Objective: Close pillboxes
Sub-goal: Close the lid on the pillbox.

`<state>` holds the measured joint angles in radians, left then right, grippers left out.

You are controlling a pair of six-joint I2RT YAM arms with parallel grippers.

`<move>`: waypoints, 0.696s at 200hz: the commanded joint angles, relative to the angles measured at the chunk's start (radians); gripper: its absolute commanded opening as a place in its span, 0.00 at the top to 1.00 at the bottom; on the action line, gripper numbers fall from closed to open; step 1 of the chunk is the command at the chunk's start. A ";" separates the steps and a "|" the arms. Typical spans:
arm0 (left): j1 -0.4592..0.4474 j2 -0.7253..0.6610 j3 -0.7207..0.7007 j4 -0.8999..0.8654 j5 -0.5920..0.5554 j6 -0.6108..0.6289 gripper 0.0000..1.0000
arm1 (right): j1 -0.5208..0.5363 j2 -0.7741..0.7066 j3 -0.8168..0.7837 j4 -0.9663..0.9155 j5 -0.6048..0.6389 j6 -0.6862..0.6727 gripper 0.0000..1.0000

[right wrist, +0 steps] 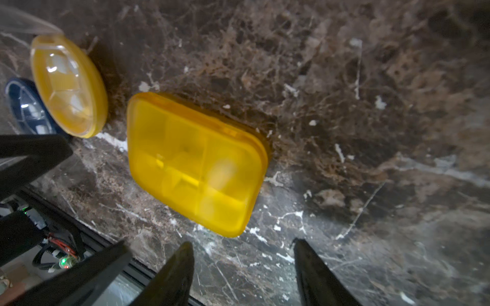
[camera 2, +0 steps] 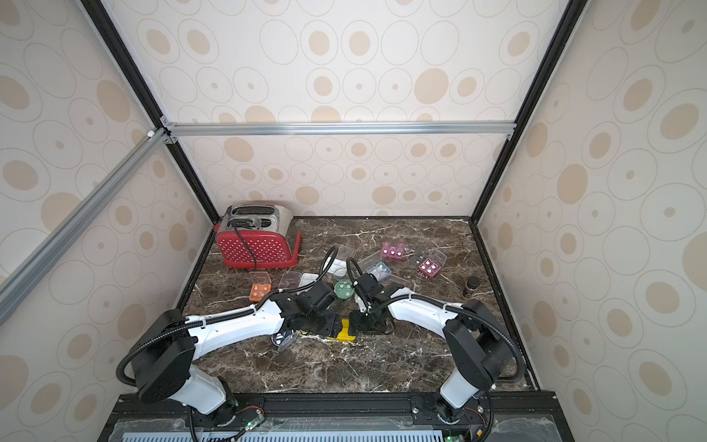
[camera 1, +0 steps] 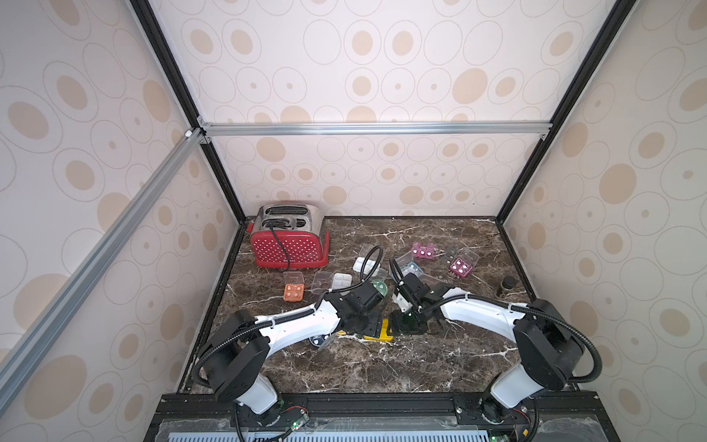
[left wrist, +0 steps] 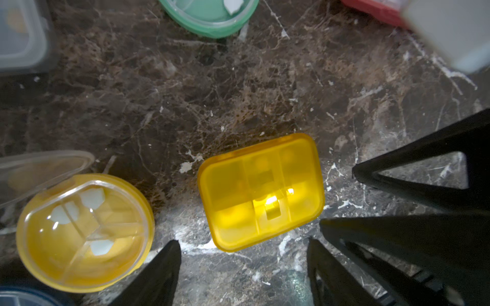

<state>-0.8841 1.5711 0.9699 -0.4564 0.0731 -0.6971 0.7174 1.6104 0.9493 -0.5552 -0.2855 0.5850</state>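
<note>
Left pincer [left wrist: 242, 246] and right pincer [right wrist: 242, 241] are held open and empty beside the yellow rectangular pillbox [left wrist: 261, 192]. Its lid is seen shut, so no grip is judged needed.

Saw a translucent yellow box [left wrist: 261, 192] and a round yellow box [left wrist: 84, 233] with its clear lid open. Noted a green box [left wrist: 206, 26], navy box [right wrist: 25, 111], orange box [camera 1: 293, 292], white box [camera 1: 341, 281], pink box [camera 1: 423, 250] and maroon box [camera 1: 459, 267]. Found the table [camera 1: 382, 363] dark brown marble, veined white; the toaster [camera 1: 287, 248] red, dotted white; the wall [camera 1: 382, 76] cream with tan ovals.
</note>
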 commanded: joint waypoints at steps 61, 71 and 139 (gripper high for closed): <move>0.016 0.087 0.036 0.013 -0.027 0.030 0.30 | 0.004 0.056 0.032 -0.008 0.036 0.006 0.48; 0.016 0.095 0.041 -0.006 -0.042 0.034 0.30 | 0.004 0.068 0.036 -0.003 0.037 0.001 0.49; 0.014 0.111 0.019 0.012 -0.044 0.013 0.40 | 0.004 0.110 0.044 -0.031 0.056 -0.034 0.54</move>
<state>-0.8761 1.6665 0.9764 -0.4374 0.0463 -0.6823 0.7181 1.6905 0.9966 -0.5613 -0.2626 0.5591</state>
